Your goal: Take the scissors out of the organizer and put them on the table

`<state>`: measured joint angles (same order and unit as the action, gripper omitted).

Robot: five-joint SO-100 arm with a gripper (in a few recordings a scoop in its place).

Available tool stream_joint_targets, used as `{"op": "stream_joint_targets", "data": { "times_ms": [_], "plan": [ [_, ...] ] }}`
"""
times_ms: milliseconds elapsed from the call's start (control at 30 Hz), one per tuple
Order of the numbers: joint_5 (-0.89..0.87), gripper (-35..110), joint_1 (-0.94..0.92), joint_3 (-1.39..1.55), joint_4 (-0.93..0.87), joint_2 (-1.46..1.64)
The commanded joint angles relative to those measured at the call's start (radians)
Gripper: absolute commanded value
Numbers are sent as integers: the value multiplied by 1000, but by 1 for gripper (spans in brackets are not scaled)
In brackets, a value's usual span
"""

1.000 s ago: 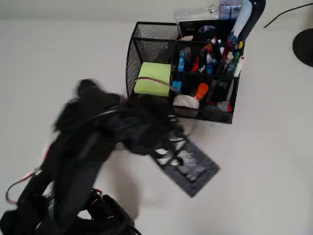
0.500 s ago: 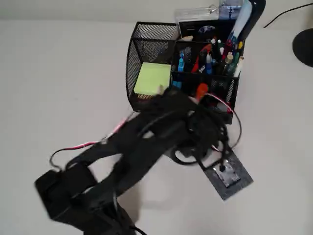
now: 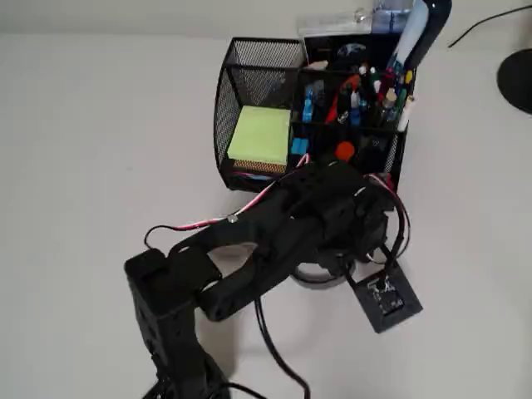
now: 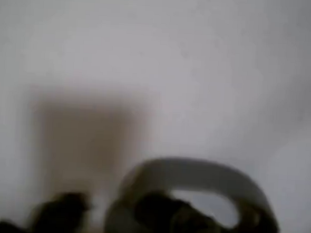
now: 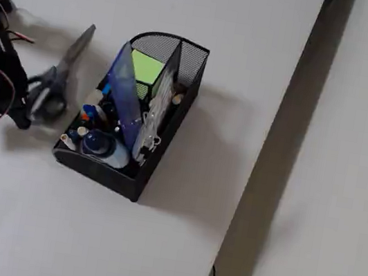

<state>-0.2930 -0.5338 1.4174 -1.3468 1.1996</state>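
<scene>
The scissors [image 5: 57,79] lie flat or nearly flat on the white table [image 5: 175,235], just beside the organizer [image 5: 128,112]. Their silver blades point along its long side towards the sticky-note end. In the overhead view a grey handle loop [image 3: 320,278] pokes out from under my black arm; the blades are hidden. My gripper [image 3: 339,268] is low at the handles, in front of the black mesh organizer [image 3: 249,62]. The blurred wrist view has a grey handle loop [image 4: 193,195] right at its lower edge. Whether my fingers still hold it is unclear.
The organizer holds a lime-green sticky-note pad [image 3: 260,135], coloured pens [image 3: 366,91] and a blue bottle [image 5: 102,145]. A dark round object [image 3: 519,79] sits at the right edge. The table's edge [image 5: 280,125] runs behind the organizer.
My arm has swung from the left of the table to the right and now reaches across the front of the organizer, with the wrist lower over the table.
</scene>
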Motion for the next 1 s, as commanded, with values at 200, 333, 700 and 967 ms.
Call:
{"op": "stream_joint_targets", "data": {
  "times_ms": [200, 333, 700, 967],
  "plan": [
    [-23, 69, -38, -313, -218, -152],
    [-9, 54, -35, -313, -249, -103],
    [34, 9, 109, -313, -360, 296],
    [51, 0, 327, -302, -465, 649]
  ]
}}
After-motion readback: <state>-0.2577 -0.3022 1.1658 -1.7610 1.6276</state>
